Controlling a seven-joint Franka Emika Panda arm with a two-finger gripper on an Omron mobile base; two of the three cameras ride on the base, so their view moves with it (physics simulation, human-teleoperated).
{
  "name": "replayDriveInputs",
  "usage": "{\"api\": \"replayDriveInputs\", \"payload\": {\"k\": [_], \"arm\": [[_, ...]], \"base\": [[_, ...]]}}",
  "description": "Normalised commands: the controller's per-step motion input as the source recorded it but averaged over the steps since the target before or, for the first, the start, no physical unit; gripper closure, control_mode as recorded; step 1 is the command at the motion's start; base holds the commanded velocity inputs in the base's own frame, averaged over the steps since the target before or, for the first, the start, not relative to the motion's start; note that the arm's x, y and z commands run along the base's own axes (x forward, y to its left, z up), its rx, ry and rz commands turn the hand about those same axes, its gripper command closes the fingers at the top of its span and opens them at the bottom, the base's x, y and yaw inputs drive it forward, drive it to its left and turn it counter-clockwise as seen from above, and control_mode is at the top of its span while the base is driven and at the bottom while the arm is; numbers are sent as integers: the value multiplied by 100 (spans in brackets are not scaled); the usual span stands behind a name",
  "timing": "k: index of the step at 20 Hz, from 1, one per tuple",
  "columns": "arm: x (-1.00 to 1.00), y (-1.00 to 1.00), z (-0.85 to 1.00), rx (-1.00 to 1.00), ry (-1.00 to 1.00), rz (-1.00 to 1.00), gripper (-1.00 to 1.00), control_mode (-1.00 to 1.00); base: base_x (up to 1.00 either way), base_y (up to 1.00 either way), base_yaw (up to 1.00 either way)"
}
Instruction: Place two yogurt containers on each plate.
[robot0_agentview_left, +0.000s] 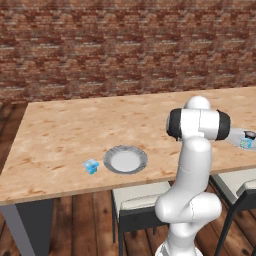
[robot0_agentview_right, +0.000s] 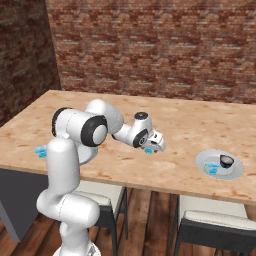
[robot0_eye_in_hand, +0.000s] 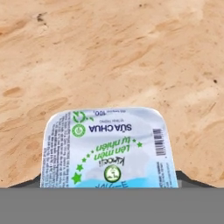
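The gripper (robot0_agentview_right: 150, 148) sat low over the wooden table (robot0_agentview_left: 65, 130) at mid-frame in the right base view, its jaws either side of a yogurt tub (robot0_eye_in_hand: 107, 148); whether they clamped it could not be told. A second tub (robot0_agentview_left: 91, 166) stood just left of the near plate (robot0_agentview_left: 125, 160). The far plate (robot0_agentview_right: 220, 165), lower right, carried a third tub (robot0_agentview_right: 213, 170) and a dark bowl (robot0_agentview_right: 226, 161).

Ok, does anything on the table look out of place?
Yes: a small dark bowl-like thing sits on the right-hand plate beside one yogurt container, where only yogurt belongs. The other plate is bare, with a container on the table beside it.
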Motion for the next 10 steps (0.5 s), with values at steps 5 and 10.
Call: {"api": "replayDriveInputs", "payload": {"k": [5, 10], "arm": [[0, 0, 11, 0, 0, -2, 100, -100], [-29, 38, 82, 0, 0, 0, 100, -100]], "base": [[0, 0, 0], [0, 0, 0]]}}
